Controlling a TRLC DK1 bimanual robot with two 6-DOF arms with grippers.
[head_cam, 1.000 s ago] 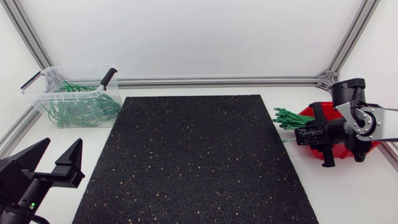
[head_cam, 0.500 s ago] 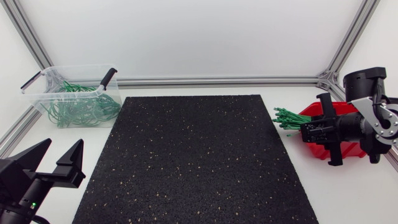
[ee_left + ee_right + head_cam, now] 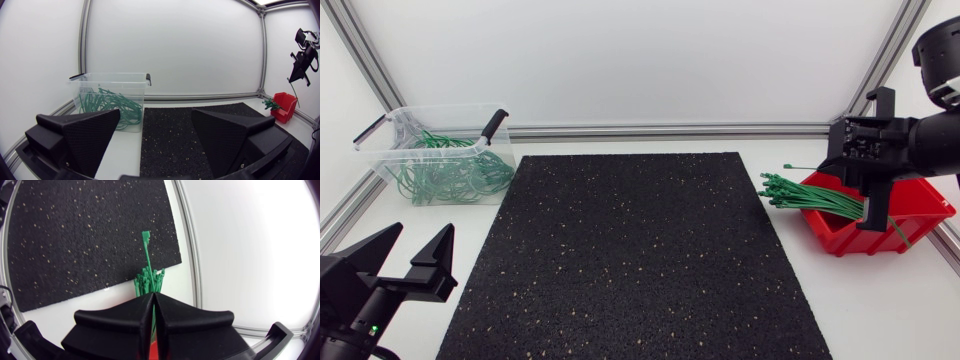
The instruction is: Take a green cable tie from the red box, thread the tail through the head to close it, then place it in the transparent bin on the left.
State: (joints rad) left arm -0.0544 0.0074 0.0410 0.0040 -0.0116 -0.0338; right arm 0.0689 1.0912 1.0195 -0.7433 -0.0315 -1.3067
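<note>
My right gripper [image 3: 837,160] hangs above the red box [image 3: 885,228], shut on one green cable tie [image 3: 798,167] whose head end sticks out past the fingers toward the mat. In the right wrist view that cable tie [image 3: 146,247] runs out from between the closed fingers [image 3: 125,317], over the bundle of green ties [image 3: 149,278] below. The bundle [image 3: 800,195] fans out of the box's left side. The transparent bin [image 3: 390,135], holding several looped green ties, stands at the back left. My left gripper [image 3: 412,262] is open and empty at the front left corner.
A black speckled mat [image 3: 630,250] covers the middle of the table. Aluminium frame rails [image 3: 670,130] run along the back and side edges. In the left wrist view the bin [image 3: 112,82] stands ahead of the open fingers [image 3: 82,137], and the red box [image 3: 285,106] is far across the mat.
My right gripper has risen from the red box and swung up and back, pulling one green tie clear of the bundle. The left arm has not moved.
</note>
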